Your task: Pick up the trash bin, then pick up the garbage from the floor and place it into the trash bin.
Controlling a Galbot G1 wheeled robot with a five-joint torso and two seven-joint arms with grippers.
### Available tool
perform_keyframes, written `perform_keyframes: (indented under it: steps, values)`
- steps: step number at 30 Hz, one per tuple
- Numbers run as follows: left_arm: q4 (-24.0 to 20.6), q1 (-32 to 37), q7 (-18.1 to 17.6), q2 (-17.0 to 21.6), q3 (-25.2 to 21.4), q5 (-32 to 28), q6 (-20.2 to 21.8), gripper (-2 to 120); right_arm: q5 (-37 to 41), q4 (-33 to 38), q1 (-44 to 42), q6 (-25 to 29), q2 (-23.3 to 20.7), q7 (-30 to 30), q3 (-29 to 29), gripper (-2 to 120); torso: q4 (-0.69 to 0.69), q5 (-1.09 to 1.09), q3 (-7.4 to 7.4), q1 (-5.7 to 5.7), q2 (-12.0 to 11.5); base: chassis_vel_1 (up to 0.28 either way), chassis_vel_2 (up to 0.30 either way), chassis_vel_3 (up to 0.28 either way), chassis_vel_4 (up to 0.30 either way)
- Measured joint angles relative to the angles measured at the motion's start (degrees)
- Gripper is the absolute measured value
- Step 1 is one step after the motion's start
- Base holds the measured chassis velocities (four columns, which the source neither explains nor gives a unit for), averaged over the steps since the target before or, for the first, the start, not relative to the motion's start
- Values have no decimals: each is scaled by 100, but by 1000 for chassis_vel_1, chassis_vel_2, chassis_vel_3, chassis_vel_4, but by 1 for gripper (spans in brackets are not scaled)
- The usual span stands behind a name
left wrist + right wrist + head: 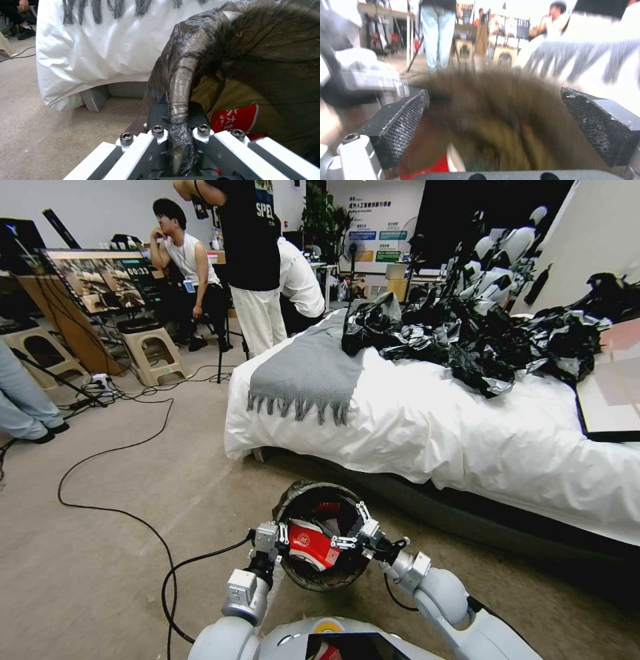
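The left gripper is seen in its wrist view clamped on the bag-wrapped rim of the trash bin, a grip half hidden from the head camera. The right gripper is shown spread wide over the bin's mouth. A red-and-white wrapper lies inside, between both grippers. The white-sheeted bed stands just beyond.

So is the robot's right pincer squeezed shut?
No, the right pincer is wide open in its wrist view, its two black pads far apart with the trash bin between them.
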Motion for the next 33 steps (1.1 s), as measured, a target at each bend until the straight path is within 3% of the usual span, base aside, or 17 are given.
perform_keyframes:
  steps: [7,9,11,12,15,19,27,33]
  values:
    - [69,-35,0,19,-19,-3,0,1,-163,693,-188,-9,260,610,384,100,0,0,0,0,0,0,0,0,0]
    - [81,-32,-2,16,-44,-18,1,1,-454,983,-437,-129,781,1059,740,100,0,0,0,0,0,0,0,0,0]
    - [80,-31,-3,15,-53,-29,1,1,-520,1034,-502,-146,929,1175,810,100,-1,0,0,0,0,0,0,0,0]
    - [61,-30,-5,14,-75,-57,2,1,-663,1123,-659,-158,1285,1462,966,100,-1,-1,-1,0,0,0,0,0,0]
    - [27,-33,-11,31,-117,-95,4,1,-889,1127,-990,-73,1798,1620,1324,100,0,-1,0,0,0,0,0,0,0]
    - [-3,-25,-23,37,-132,-136,8,1,-1104,916,-1214,237,2160,1744,1646,100,0,0,0,0,0,0,0,0,0]
    - [-36,-48,-54,70,-160,-214,30,1,-1149,495,-1465,769,2379,1823,2056,100,0,0,0,0,0,0,0,0,0]
    - [-58,-50,-60,48,-149,-215,40,1,-1138,375,-1482,846,2423,1835,2029,100,0,0,0,0,0,0,0,0,0]
